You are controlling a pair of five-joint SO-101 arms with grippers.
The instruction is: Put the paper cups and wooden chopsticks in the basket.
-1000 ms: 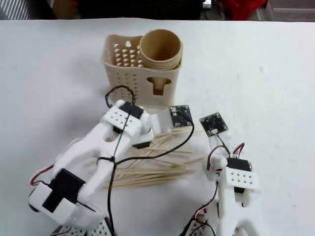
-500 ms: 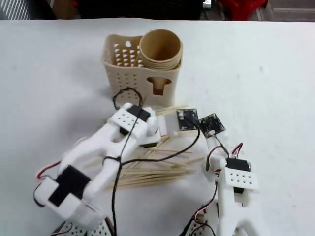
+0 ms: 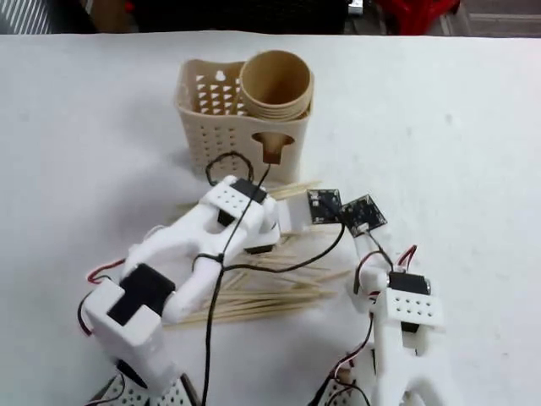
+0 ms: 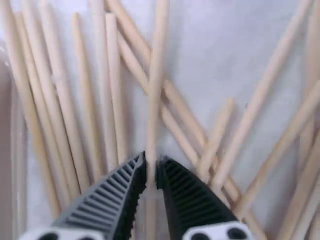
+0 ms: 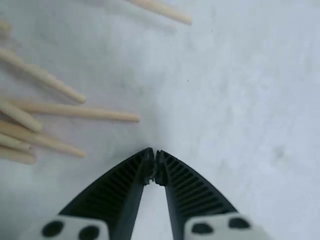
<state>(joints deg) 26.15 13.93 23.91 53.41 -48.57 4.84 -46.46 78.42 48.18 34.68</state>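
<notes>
Left arm: the left arm (image 3: 199, 254) stretches from the table's near edge toward the middle, over the loose sticks.
Left pincer: the left pincer (image 4: 151, 167) is nearly pressed together, pinching a single stick between its ribbed pads.
Held chopstick: the held chopstick (image 4: 156, 95) runs straight out from the pincer tips and crosses above several others; whether it is clear of the table cannot be told.
Wooden chopsticks: the wooden chopsticks (image 3: 275, 296) lie scattered on the table toward the near edge, between the two arms, fanned and overlapping, all outside the basket.
Basket: the basket (image 3: 211, 139) stands upright toward the far edge, just beyond the sticks.
Paper cups: the paper cups (image 3: 275, 80) sit nested in one stack, upright, in the basket's right-hand part.
Right arm: the right arm (image 3: 410, 313) stands at the near edge, right of the sticks.
Right pincer: the right pincer (image 5: 153, 161) is pressed together with nothing between its tips, over bare table (image 3: 448, 118), beside some stick ends but apart from them.
</notes>
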